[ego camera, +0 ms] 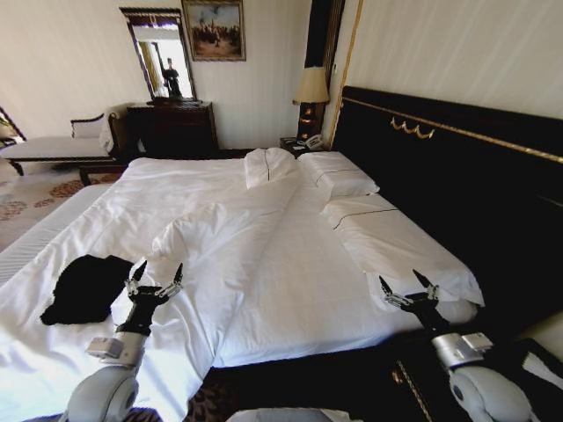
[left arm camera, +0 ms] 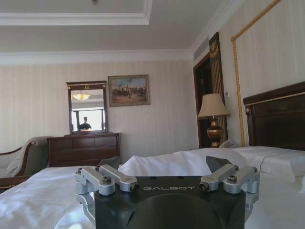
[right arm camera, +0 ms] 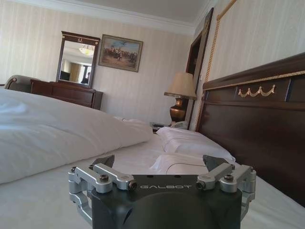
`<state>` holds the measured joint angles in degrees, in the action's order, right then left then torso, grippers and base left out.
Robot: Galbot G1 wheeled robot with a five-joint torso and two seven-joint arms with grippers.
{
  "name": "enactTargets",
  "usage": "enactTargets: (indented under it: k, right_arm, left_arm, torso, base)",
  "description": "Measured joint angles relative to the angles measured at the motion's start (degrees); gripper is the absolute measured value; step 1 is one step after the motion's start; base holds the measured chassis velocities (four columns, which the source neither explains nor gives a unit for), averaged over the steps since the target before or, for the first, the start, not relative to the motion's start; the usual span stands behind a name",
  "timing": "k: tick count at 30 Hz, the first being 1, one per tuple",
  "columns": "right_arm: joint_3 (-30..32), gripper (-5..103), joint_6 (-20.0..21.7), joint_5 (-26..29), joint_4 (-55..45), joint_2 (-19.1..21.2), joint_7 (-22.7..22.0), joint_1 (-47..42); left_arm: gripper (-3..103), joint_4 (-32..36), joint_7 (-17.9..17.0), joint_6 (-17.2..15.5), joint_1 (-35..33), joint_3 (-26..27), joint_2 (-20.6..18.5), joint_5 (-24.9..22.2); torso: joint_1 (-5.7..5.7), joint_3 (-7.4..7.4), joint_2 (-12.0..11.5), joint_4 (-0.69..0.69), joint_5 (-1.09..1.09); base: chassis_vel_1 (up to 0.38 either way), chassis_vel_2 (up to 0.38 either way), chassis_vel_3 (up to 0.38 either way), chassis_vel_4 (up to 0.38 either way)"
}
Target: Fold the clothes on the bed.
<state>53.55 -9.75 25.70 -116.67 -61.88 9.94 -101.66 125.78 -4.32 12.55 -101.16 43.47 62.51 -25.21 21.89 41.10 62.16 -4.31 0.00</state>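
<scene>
The clothes [ego camera: 85,287], a crumpled black T-shirt, lie on the white bed [ego camera: 290,272] near its front left corner. My left gripper [ego camera: 155,273] hovers open just to the right of the shirt, fingers spread and pointing away over the duvet, nothing between them. In the left wrist view the same gripper [left arm camera: 167,164] stands open above the duvet. My right gripper [ego camera: 409,283] is open at the bed's front right, over the near pillow's edge, holding nothing. It shows open in the right wrist view too [right arm camera: 162,162].
A rumpled white duvet [ego camera: 220,237] covers the bed's left half. Pillows [ego camera: 339,180] lie along the dark headboard [ego camera: 457,176]. A lamp [ego camera: 310,92] on a nightstand, a dark dresser [ego camera: 171,127] with a mirror and a pale chaise [ego camera: 53,145] stand at the far wall.
</scene>
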Motion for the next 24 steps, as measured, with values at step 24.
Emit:
enactTargets:
  k: [24]
  right_arm:
    - [-0.14,100,-0.03,0.25,0.74,-0.18,-0.12,0.3]
  left_arm:
    - [100,-0.77,0.0,-0.02,0.72,-0.2,0.14,-0.35]
  torso:
    - [0.0,0.0,0.0,-0.01,0.01]
  base:
    - [0.103,0.106,-0.1,-0.107]
